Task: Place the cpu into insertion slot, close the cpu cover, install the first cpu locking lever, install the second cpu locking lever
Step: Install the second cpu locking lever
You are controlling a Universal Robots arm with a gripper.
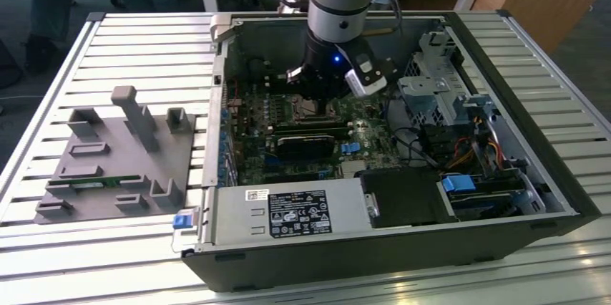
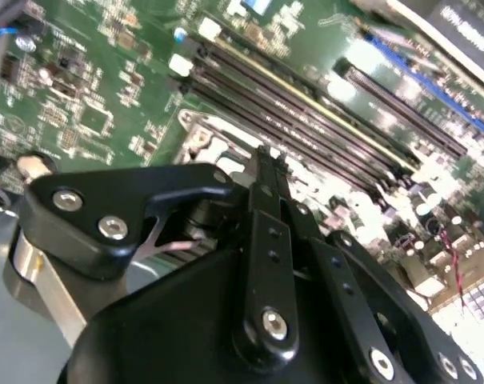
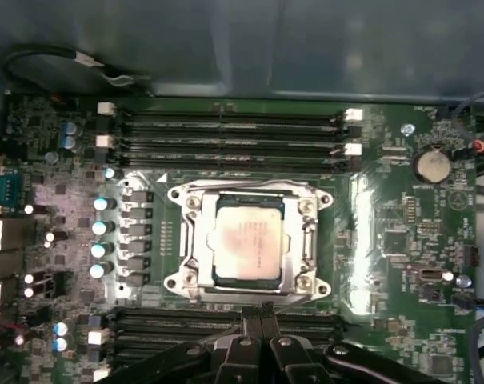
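Observation:
In the first wrist view the cpu [image 3: 250, 240], a square chip with a dull silver top, lies flat in the insertion slot [image 3: 195, 282]. The silvery cpu cover [image 3: 250, 190] lies down around it, its window framing the chip. My gripper [image 3: 262, 314] hangs just beside the socket's edge, over the memory slots, fingers together with nothing seen between them. In the second wrist view the black fingers [image 2: 267, 172] point down at the socket's metal rim [image 2: 195, 136]. In the exterior view the gripper [image 1: 320, 99] is low inside the open computer case, right above the socket [image 1: 308, 112].
Long black memory slots [image 3: 234, 120] run on both sides of the socket. A coin battery [image 3: 430, 164] sits near them. In the exterior view a grey fixture [image 1: 114, 155] lies on the exterior view's left, the power supply [image 1: 286, 212] is at the front, and the drive cage [image 1: 434, 90] and cables are on the right.

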